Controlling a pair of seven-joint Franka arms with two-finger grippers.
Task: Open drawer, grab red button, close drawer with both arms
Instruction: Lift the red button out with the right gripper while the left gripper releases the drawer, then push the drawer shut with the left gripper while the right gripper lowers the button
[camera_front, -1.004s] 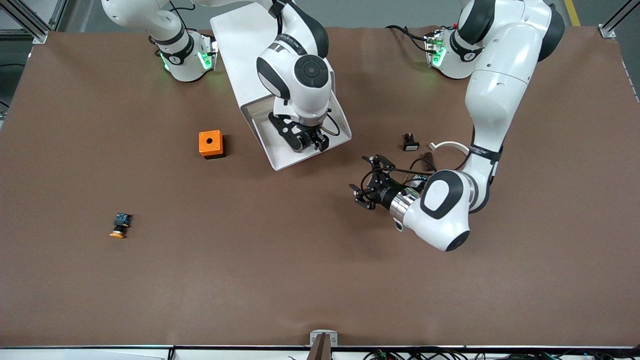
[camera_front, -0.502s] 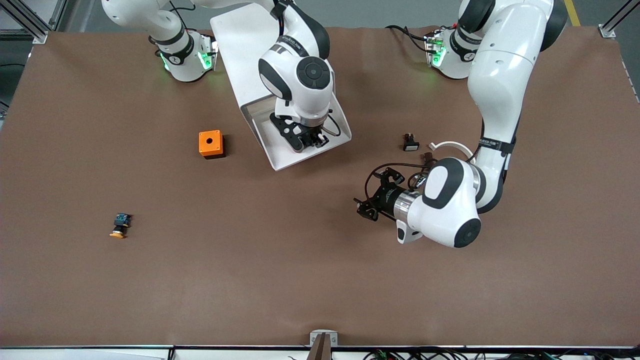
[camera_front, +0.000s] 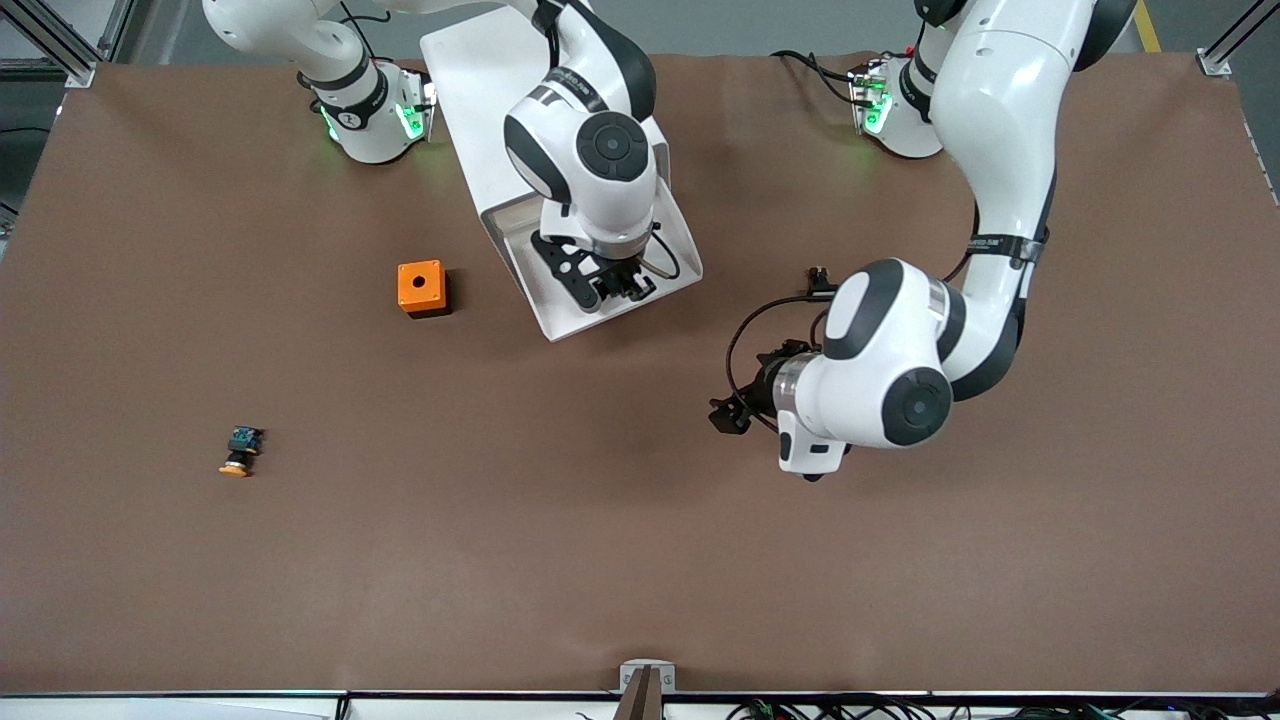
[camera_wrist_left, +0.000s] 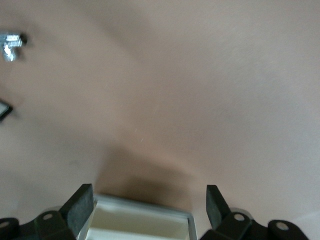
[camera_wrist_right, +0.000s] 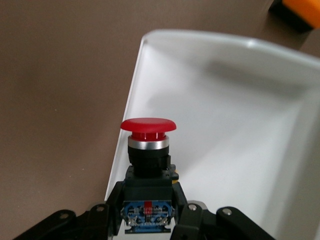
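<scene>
The white cabinet (camera_front: 480, 80) stands between the arms' bases. Its drawer (camera_front: 570, 325) is pulled out toward the front camera, and its white walls show in the right wrist view (camera_wrist_right: 225, 45). My right gripper (camera_front: 605, 285) is inside the drawer, shut on the button (camera_wrist_right: 148, 125) by its black body. The red cap points away from the wrist and the blue rear block sits between the fingers (camera_wrist_right: 149, 200). In the front view the hand hides the button. My left gripper (camera_front: 733, 412) is open and empty (camera_wrist_left: 148, 200), high over bare table toward the left arm's end.
An orange cube (camera_front: 421, 287) with a hole sits beside the drawer toward the right arm's end. A button with an orange-yellow cap (camera_front: 240, 450) lies nearer the front camera. A small black part (camera_front: 820, 272) peeks from under the left arm. A metal bracket (camera_front: 647, 675) marks the table's front edge.
The left arm's wrist has rolled and its forearm has swung up, now covering the white ring and most of the black part. Its gripper stays open. The right gripper has barely shifted in the drawer.
</scene>
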